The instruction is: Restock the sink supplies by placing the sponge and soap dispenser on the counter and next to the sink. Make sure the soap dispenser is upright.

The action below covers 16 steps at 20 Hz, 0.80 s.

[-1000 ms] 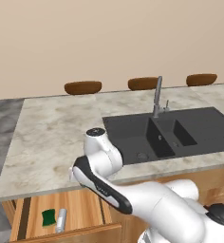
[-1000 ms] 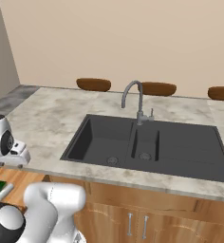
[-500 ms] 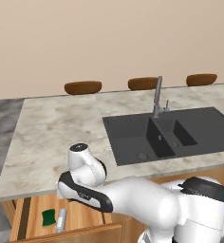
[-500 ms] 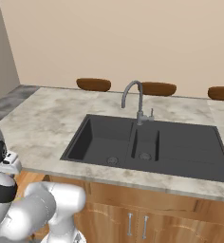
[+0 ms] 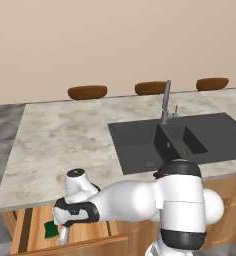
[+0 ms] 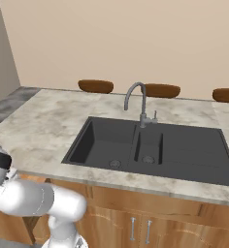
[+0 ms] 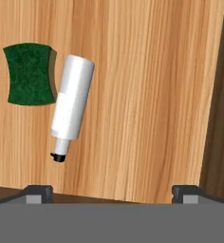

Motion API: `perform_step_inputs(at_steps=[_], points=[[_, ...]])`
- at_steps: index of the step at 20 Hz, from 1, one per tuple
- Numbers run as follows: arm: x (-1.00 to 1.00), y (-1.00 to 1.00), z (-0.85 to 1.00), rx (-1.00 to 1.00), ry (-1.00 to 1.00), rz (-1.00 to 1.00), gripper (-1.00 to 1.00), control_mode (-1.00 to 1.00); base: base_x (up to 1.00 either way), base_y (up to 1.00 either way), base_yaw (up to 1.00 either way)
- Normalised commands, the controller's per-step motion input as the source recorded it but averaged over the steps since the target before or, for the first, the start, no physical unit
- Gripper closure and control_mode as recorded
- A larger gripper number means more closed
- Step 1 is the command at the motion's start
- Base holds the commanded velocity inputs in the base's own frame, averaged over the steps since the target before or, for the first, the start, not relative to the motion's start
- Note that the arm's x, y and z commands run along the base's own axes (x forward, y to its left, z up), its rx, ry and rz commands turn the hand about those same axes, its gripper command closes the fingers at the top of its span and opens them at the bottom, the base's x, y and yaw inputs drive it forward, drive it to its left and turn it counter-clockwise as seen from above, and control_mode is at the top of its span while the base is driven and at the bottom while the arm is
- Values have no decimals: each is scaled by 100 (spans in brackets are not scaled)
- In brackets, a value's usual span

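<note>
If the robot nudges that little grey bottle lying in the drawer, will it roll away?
Probably. The soap dispenser lies on its round side on smooth wood, so a sideways nudge would likely roll it. The sponge beside it might stop it. Once upright, its slim shape looks tippy.

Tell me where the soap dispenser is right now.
The soap dispenser lies on its side on the wooden drawer floor in the hand view, just right of the sponge.

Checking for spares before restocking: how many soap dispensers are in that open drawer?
1. The soap dispenser lies on its side on the drawer floor, right beside the green sponge, nozzle pointing toward the gripper. Drawer parts outside the hand view might hide more.
</note>
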Motion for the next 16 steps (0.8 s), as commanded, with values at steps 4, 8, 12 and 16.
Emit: perform_step_inputs(at_steps=[4,8,12,16], points=[[0,15,-50,-3,2,0,-100,-100,0,0,0],[0,14,-27,0,8,0,-100,-100,0,0,0],[-7,33,-27,0,19,0,-100,-100,0,0,0],[-33,41,-47,-1,19,0,-100,-100,0,0,0]])
